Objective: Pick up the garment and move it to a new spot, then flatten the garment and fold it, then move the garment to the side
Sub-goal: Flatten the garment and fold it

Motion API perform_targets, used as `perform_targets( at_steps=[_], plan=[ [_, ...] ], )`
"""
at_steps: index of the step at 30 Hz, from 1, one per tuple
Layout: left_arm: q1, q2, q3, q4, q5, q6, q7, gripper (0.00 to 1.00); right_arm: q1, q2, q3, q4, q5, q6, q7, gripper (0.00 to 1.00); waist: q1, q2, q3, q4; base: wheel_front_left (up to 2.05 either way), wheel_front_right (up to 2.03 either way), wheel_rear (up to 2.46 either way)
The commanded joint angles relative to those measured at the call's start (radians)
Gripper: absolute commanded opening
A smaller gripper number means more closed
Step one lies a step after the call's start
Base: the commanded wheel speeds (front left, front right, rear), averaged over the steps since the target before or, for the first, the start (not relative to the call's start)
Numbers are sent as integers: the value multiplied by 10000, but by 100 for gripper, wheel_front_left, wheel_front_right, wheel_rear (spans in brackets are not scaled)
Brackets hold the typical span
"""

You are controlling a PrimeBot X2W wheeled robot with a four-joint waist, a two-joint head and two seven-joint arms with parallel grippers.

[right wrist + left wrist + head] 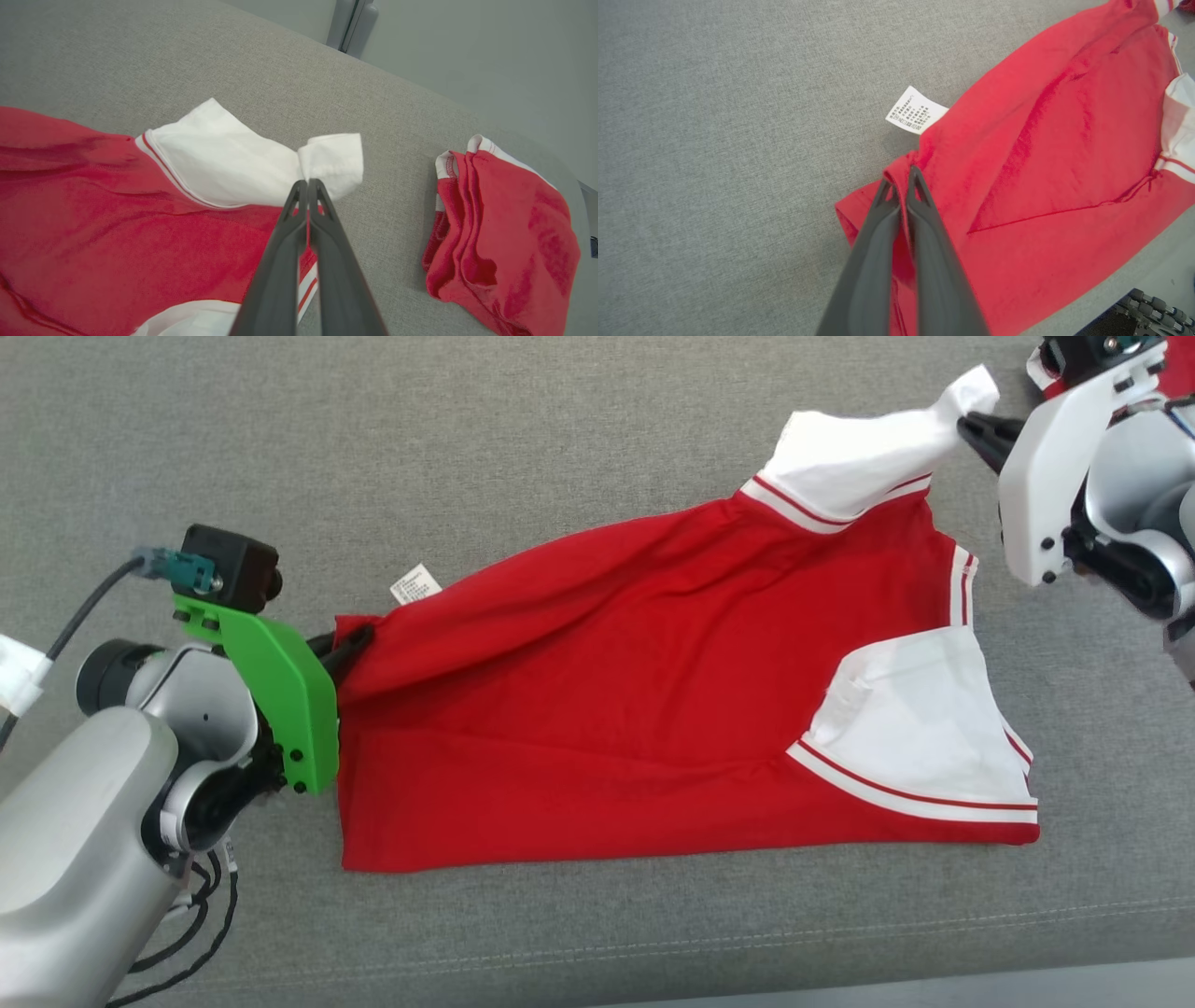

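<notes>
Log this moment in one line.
left gripper: shut on red shirt corner | right gripper: shut on white sleeve | red shirt: stretched between them on grey surface | folded red garment: lying apart

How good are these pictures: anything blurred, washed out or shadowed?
Head view: even soft light, sharp; the white sleeve nearly washed out. Left wrist view: fingers soft up close, care label sharp. Right wrist view: dim shadow beside the folded red garment.

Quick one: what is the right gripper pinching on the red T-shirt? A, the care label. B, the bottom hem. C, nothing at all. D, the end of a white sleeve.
D: the right gripper is shut on the bunched end of the white sleeve of the red T-shirt.
</notes>
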Motion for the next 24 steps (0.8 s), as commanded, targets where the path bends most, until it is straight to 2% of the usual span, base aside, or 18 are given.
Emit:
perform_targets(
  at_steps=[1, 8, 17, 24],
  plan=[
    [339, 140, 7, -115, -74, 103, -44, 0, 426, -69, -74, -223, -46, -4, 80, 0, 1, 0, -145, -179, 0, 0, 0],
    [1034, 333, -187, -249, 148, 133, -469, 0, 1777, 16, -520, -1044, -231, -4, 103, 0, 1, 0, -149, -370, 0, 0, 0],
    [1545, 137, -491, 282, 574, -9, -1284, 0, 2979, 172, -866, -1420, -554, -4, -62, 0, 1, 0, -159, -446, 0, 0, 0],
    [1816, 18, -453, 307, 462, -110, -1777, 0, 3553, 248, -1144, -1622, -602, -4, -43, 0, 1, 0, -283, -435, 0, 0, 0]
  ],
)
